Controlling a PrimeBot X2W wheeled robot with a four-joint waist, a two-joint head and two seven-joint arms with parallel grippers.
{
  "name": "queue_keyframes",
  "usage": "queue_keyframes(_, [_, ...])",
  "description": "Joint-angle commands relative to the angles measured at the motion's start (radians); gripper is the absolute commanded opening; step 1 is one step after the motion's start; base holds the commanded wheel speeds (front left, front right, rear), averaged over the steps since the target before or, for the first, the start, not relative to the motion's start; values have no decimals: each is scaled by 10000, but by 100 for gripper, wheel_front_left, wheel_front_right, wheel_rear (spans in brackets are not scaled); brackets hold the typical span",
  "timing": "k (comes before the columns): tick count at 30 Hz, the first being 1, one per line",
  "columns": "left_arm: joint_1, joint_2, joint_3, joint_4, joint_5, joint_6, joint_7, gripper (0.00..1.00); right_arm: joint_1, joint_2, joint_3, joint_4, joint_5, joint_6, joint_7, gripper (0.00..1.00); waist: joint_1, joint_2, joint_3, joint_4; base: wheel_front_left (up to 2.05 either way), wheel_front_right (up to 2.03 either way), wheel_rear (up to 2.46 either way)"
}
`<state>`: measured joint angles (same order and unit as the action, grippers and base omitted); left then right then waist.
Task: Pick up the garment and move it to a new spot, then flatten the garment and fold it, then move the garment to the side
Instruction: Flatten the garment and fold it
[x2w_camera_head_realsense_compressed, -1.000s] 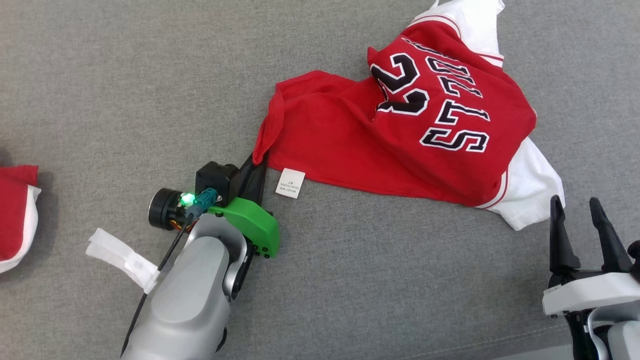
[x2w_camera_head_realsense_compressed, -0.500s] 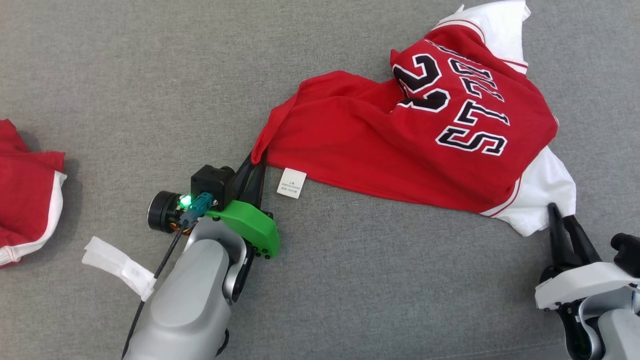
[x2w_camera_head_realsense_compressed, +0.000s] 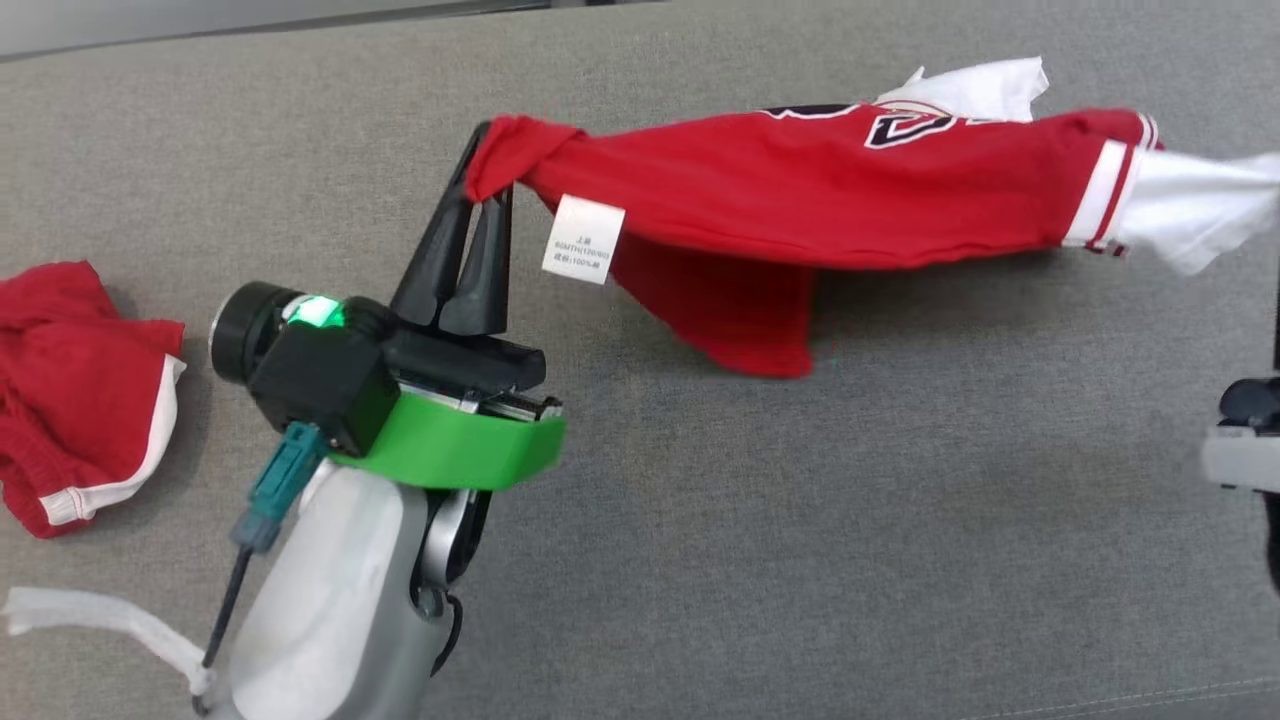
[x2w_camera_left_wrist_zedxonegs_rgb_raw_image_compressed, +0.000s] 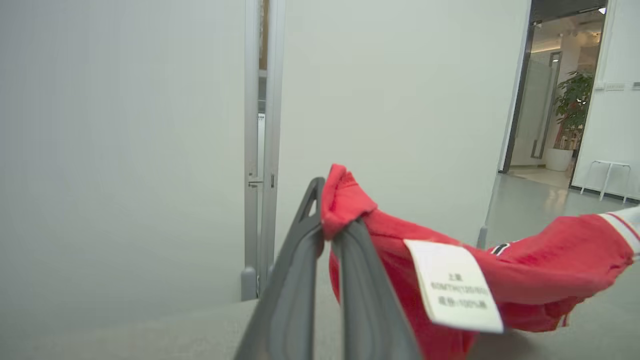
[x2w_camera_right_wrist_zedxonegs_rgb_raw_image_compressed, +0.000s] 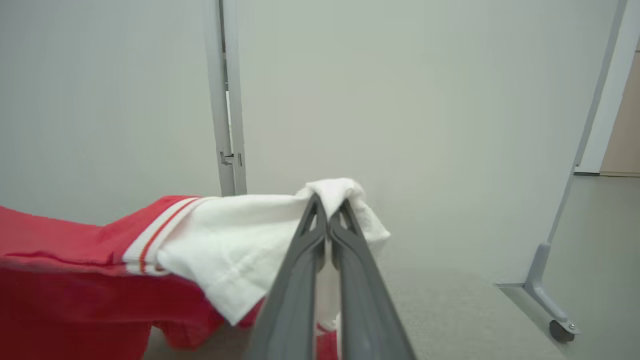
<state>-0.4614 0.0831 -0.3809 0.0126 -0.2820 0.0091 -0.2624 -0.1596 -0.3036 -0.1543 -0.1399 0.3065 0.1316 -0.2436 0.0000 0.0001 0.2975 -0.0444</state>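
The garment (x2w_camera_head_realsense_compressed: 850, 190) is a red jersey with black-and-white lettering and white sleeves. It hangs stretched above the grey surface (x2w_camera_head_realsense_compressed: 800, 550). My left gripper (x2w_camera_head_realsense_compressed: 483, 195) is shut on its red left corner, beside the white care label (x2w_camera_head_realsense_compressed: 583, 238). In the left wrist view, my left gripper (x2w_camera_left_wrist_zedxonegs_rgb_raw_image_compressed: 327, 225) pinches a bunched red fold and the garment (x2w_camera_left_wrist_zedxonegs_rgb_raw_image_compressed: 540, 280) trails off to the right. In the right wrist view, my right gripper (x2w_camera_right_wrist_zedxonegs_rgb_raw_image_compressed: 327, 210) is shut on the white sleeve (x2w_camera_right_wrist_zedxonegs_rgb_raw_image_compressed: 235, 235). A loose red flap (x2w_camera_head_realsense_compressed: 750, 320) droops under the middle.
A second red-and-white garment (x2w_camera_head_realsense_compressed: 80, 390) lies crumpled at the left edge. A white strip (x2w_camera_head_realsense_compressed: 90, 615) lies near my left forearm. Pale partition walls stand behind, and one has a caster foot (x2w_camera_right_wrist_zedxonegs_rgb_raw_image_compressed: 562, 327). My right arm's wrist (x2w_camera_head_realsense_compressed: 1240, 455) sits at the right edge.
The right gripper closed on the white sleeve. Both grippers then rose, lifting the garment off the surface and stretching it between them. The head view also shifted.
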Motion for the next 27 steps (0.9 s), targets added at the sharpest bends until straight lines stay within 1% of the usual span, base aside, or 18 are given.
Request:
queue_keyframes(1, [-21, 158, 76, -543, 177, 4, -32, 0, -258, -154, -163, -406, -52, -18, 154, 0, 0, -1, -332, 105, 0, 0, 0])
queue_keyframes(6, [-780, 627, 258, -2673, 638, -76, 151, 0, -1048, -984, -763, -2039, -247, -18, 1085, 0, 0, -1, -791, 262, 0, 0, 0])
queue_keyframes(10, [-1587, 968, 667, -3960, 866, 64, 723, 0, -1737, -1664, -1246, -2903, -125, -18, 1728, 0, 0, -1, -987, 354, 0, 0, 0])
queue_keyframes(14, [-2330, 1233, 903, -4710, 922, -28, 1389, 0, -2396, -2281, -1551, -3345, 167, -18, 2315, 0, 0, -1, -996, 447, 0, 0, 0])
queue_keyframes(16, [-2636, 1296, 971, -4846, 866, -67, 1665, 0, -2698, -2487, -1578, -3426, 359, -18, 2578, 0, 0, -1, -945, 478, 0, 0, 0])
queue_keyframes(19, [-3024, 1329, 1040, -4775, 736, -113, 1954, 0, -3204, -2737, -1362, -3316, 668, -18, 2867, 0, 0, -1, -759, 499, 0, 0, 0])
queue_keyframes(21, [-3314, 1245, 1078, -4452, 572, -160, 2092, 0, -3623, -2883, -1101, -3023, 956, -18, 3004, 0, 0, -1, -556, 514, 0, 0, 0])
queue_keyframes(23, [-3678, 1171, 1115, -3885, 434, -219, 2129, 0, -4165, -3023, -772, -2569, 1191, -18, 3057, 0, 0, -1, -308, 518, 0, 0, 0])
queue_keyframes(27, [-4798, 872, 1207, -2103, 80, -360, 1879, 0, -5683, -3186, 72, -1148, 1655, -18, 3012, 0, 0, -1, 311, 549, 0, 0, 0])
